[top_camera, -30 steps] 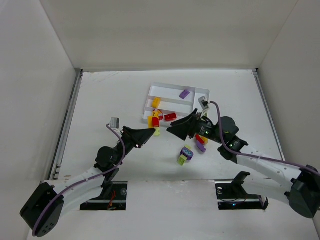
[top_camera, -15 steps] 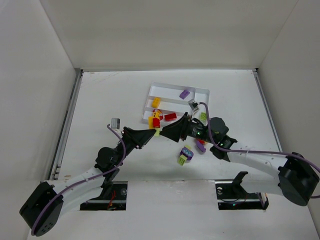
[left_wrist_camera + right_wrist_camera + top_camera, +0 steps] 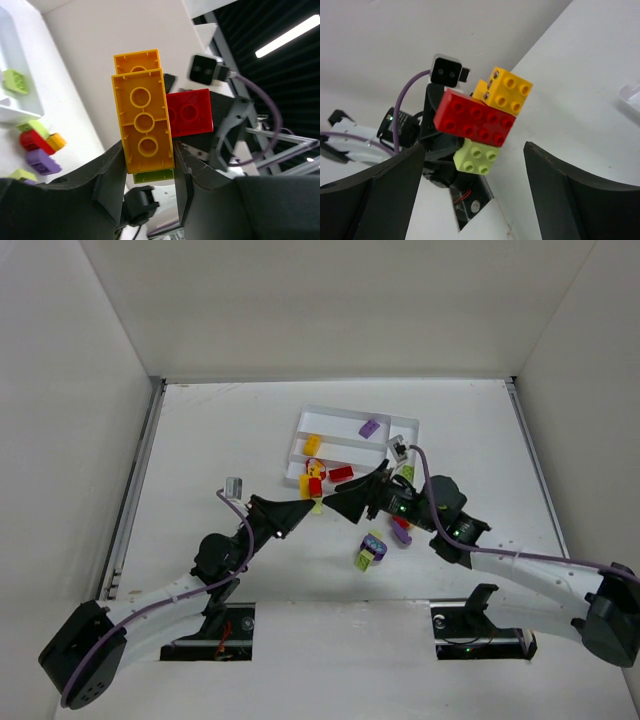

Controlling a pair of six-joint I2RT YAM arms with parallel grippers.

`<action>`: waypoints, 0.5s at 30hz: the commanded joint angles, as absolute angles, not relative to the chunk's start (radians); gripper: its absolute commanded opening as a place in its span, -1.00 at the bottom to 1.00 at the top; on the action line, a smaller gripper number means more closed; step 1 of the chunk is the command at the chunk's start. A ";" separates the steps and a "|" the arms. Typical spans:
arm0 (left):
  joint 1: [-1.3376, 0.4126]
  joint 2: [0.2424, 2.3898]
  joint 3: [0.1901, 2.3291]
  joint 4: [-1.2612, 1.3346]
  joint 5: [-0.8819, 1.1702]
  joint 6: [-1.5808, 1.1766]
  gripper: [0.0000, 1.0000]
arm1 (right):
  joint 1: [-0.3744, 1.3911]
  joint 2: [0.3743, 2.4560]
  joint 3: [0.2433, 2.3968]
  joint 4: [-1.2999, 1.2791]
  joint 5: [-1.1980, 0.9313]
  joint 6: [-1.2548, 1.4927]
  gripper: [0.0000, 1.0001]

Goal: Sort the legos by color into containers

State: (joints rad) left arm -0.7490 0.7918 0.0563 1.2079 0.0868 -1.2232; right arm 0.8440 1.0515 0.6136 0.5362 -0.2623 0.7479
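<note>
Left gripper (image 3: pixel 148 161) clamps a yellow-red-green lego stack (image 3: pixel 479 120), raised beside the tray (image 3: pixel 340 411). Right gripper (image 3: pixel 474 150) faces it, jaws apart. A crooked pull could scatter bricks.

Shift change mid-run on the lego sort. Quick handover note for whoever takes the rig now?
Left end effector: shut on a stack of yellow, red and lime legos stuck together.
Right end effector: open, facing the stack, not touching it.
Tray: purple lego, yellow lego, red lego and lime lego, each in its own slot.
Left to do: pull the stack apart and sort it, then the loose legos on the table, with purple, lime and red among them.
</note>
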 commanded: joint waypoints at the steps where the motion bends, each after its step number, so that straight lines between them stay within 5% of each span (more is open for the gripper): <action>1: -0.774 0.802 0.012 1.195 0.025 -1.129 -0.71 | 0.904 0.994 0.718 0.327 0.005 0.599 0.72; 15: -0.946 0.874 0.144 1.069 -0.261 -0.861 -0.72 | 1.071 1.248 1.017 -0.057 0.531 0.431 0.55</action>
